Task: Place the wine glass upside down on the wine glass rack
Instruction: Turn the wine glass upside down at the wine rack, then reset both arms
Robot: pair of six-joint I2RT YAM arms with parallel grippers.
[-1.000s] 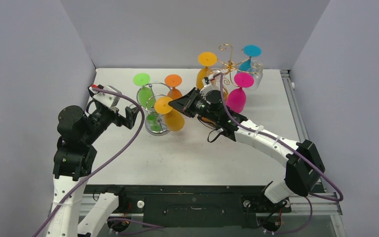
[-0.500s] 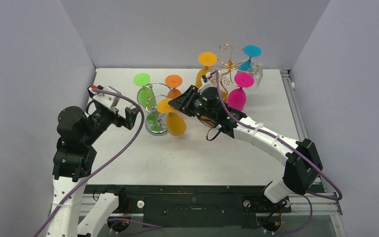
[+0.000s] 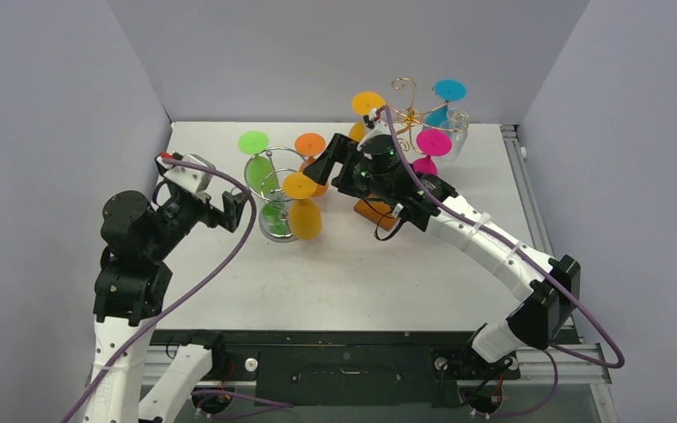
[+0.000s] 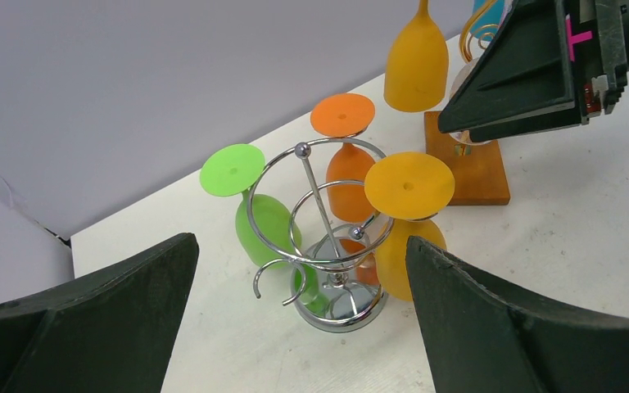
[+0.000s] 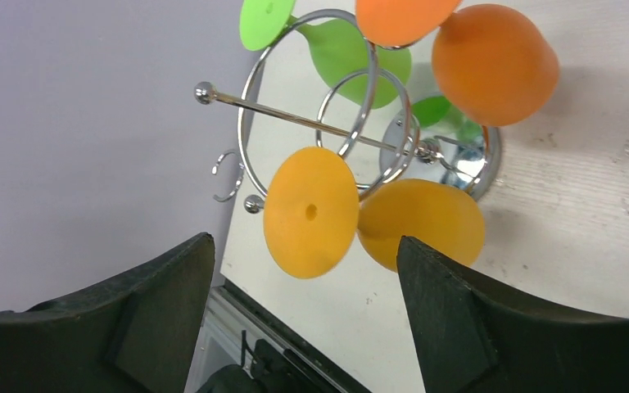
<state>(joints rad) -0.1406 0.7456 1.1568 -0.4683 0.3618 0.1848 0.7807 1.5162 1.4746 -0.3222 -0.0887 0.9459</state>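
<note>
Starting at the left, the left gripper hangs high above the table with its jaws spread wide and nothing between them, facing the silver rack from a short way off. The rack stands upright on its round chrome base, and three glasses hang from its wire rings with their feet up. The green glass is on the far left side. The orange glass is on the far right side. The yellow wine glass is on the near right side: its stem passes through a ring, its flat foot sits on top of the wire, and its bowl points down beside the base.

Just right of the rack, the right gripper is held above and apart from the yellow wine glass, jaws wide open and gripping nothing.

Further right and back stands a gold rack on a wooden block, carrying a second yellow glass, a magenta glass and a blue glass, all inverted.
</note>
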